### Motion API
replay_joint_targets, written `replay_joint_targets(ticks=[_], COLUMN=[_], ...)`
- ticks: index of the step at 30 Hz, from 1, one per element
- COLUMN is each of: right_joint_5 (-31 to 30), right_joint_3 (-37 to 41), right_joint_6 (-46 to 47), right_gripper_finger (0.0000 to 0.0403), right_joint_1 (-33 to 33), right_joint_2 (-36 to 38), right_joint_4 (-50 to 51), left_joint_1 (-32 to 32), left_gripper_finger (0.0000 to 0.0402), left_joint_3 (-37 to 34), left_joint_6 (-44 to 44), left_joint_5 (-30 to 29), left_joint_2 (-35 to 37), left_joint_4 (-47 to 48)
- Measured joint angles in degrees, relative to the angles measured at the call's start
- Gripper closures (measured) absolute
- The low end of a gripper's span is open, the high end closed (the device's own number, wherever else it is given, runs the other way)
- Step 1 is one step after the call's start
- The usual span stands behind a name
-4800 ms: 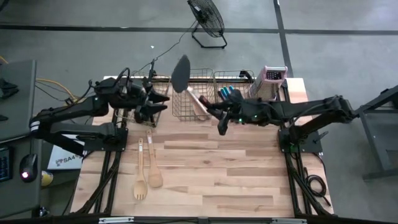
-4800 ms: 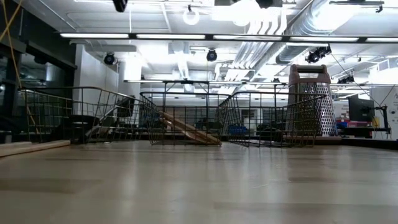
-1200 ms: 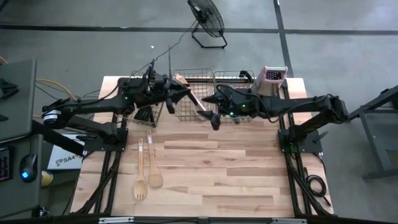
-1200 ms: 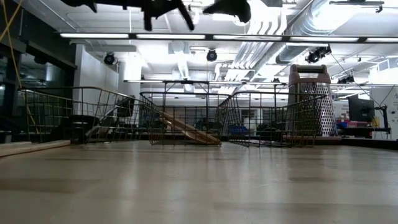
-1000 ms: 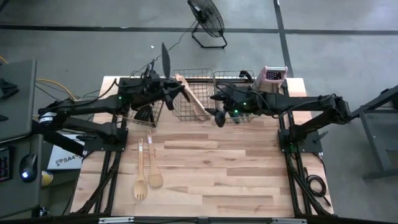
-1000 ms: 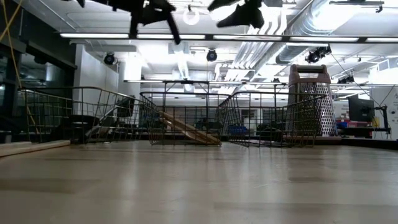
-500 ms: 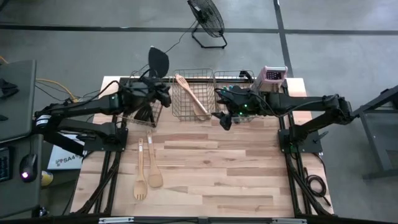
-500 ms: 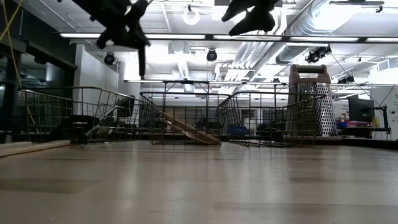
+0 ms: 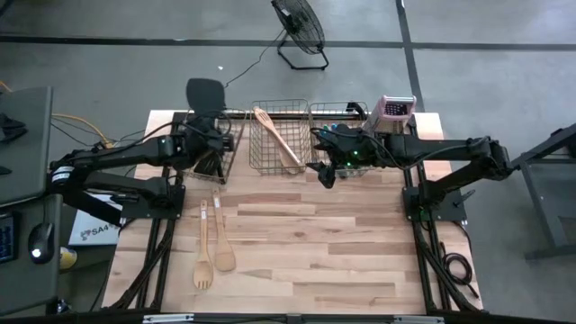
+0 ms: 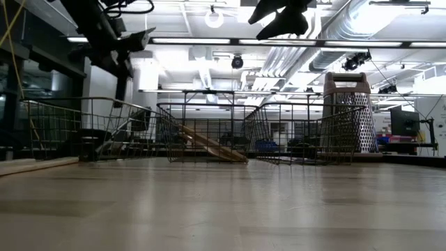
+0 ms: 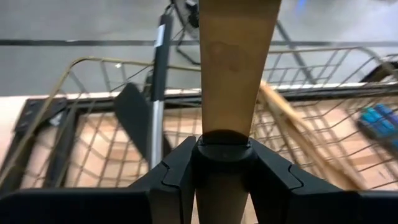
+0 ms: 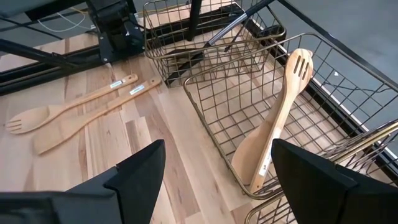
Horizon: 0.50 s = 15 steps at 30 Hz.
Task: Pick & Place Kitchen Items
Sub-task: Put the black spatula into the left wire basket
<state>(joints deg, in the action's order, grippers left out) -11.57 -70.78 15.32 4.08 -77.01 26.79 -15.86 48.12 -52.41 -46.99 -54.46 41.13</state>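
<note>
Dark spatula [image 9: 205, 93] up in the left claw [image 9: 212, 142] — blade raised beyond it. Slotted wooden spatula [image 9: 277, 139] leans in the basket between both claws; wooden fork [image 9: 203, 253] and spoon [image 9: 222, 243] lie flat on the surface, nearer than the left claw.

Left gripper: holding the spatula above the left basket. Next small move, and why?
Probably lower the left gripper and tip the spatula into the left basket. The gripper is shut on the wooden handle, and the basket lies just below, already holding dark utensils. The right gripper waits open.

The held spatula [image 11: 238, 68] blade is wholly in view from above.
</note>
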Motion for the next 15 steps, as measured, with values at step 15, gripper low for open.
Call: replay_joint_targets(ticks=[15], right_joint_5=[-0.02], right_joint_3=[0.0], right_joint_6=[0.08], right_gripper_finger=[0.0117], right_joint_1=[0.0], right_joint_2=[0.0], right_joint_4=[-0.02], left_joint_1=[-19.01], left_gripper_finger=[0.0294], left_joint_3=[-0.01], left_joint_6=[5.9], left_joint_5=[25.59], left_joint_2=[-0.12], left_joint_4=[4.03])
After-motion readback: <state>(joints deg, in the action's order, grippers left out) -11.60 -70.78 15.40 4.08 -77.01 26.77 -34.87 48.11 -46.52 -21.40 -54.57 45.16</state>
